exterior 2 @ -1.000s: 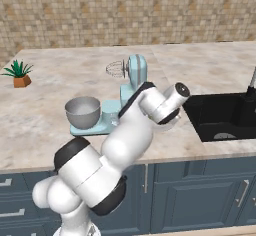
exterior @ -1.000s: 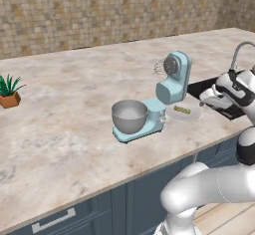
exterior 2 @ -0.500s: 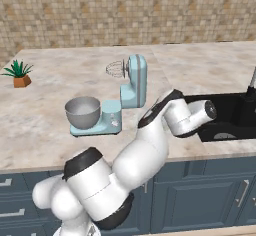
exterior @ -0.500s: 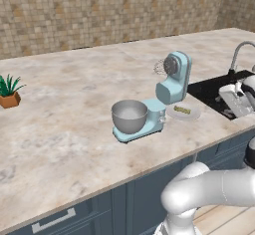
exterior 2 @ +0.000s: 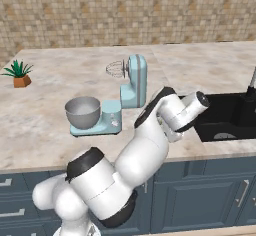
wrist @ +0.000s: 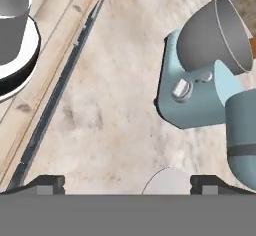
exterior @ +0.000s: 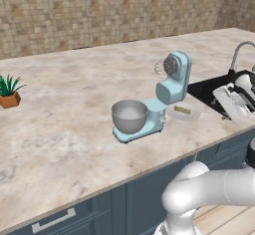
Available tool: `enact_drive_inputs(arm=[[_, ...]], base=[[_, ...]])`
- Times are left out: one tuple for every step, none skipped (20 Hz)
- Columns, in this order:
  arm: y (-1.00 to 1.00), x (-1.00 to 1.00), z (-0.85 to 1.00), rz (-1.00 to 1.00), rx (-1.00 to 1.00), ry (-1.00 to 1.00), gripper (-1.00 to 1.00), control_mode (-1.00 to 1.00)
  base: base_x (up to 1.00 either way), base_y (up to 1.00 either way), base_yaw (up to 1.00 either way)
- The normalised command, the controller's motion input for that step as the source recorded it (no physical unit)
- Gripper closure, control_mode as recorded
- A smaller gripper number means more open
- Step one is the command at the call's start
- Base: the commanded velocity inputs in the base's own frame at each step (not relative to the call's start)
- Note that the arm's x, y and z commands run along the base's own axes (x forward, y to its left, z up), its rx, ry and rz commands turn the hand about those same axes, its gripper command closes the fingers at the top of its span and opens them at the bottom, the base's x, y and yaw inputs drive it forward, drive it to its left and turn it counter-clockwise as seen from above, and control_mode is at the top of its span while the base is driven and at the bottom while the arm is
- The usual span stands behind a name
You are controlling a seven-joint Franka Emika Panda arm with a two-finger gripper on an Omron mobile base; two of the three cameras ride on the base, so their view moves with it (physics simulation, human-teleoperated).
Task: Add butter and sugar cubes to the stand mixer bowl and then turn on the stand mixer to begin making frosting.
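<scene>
The pale blue stand mixer point(exterior: 173, 82) stands mid-counter with its head tilted up and the whisk point(exterior: 159, 68) raised. Its grey metal bowl point(exterior: 129, 115) sits on the blue base and looks empty. Right of the mixer, a small yellow butter stick point(exterior: 182, 110) lies on a flat white plate point(exterior: 191, 114). In the hand view my gripper point(wrist: 127, 185) is open with nothing between its fingertips point(wrist: 50, 182). It looks across the counter at the bowl point(wrist: 210, 35), the mixer's knob point(wrist: 181, 89) and the plate's rim point(wrist: 167, 180). No sugar cubes are visible.
A dark sink point(exterior: 215, 86) with a curved faucet point(exterior: 238, 55) lies right of the plate. My white hand point(exterior: 233, 102) hovers at its front. A potted plant point(exterior: 9, 92) stands far left. The arm point(exterior 2: 160, 125) covers the plate in the right base view.
The arm has swung right and the hand has dropped a little toward the counter's front edge beside the sink. The mixer, bowl and plate have not moved.
</scene>
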Motion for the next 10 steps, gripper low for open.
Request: enact_drive_inputs(arm=[[-0.21, 0.0, 0.05, -0.1, 0.31, 0.69, -1.0, -1.0], [-0.34, 0.0, 0.11, -0.08, 0.35, 0.68, -1.0, -1.0], [-0.42, 0.0, 0.1, -0.06, 0.36, 0.66, -1.0, -1.0], [-0.47, 0.0, 0.09, -0.07, 0.39, 0.61, -1.0, -1.0], [-0.4, 0.0, 0.03, -0.09, 0.38, 0.61, -1.0, -1.0], [-0.31, 0.0, 0.0, -0.15, 0.37, 0.57, -1.0, -1.0], [-0.2, 0.0, 0.0, -0.24, 0.35, 0.44, -1.0, -1.0], [-0.11, 0.0, 0.0, -0.29, 0.33, 0.41, -1.0, -1.0], [-0.02, 0.0, 0.0, -0.31, 0.27, 0.33, -1.0, -1.0], [0.0, 0.0, 0.0, -0.31, 0.22, 0.22, -1.0, -1.0]], base=[[0.0, 0.0, 0.0], [0.0, 0.0, 0.0], [0.0, 0.0, 0.0], [0.0, 0.0, 0.0], [0.0, 0.0, 0.0], [0.0, 0.0, 0.0], [0.0, 0.0, 0.0], [0.0, 0.0, 0.0], [0.0, 0.0, 0.0], [0.0, 0.0, 0.0]])
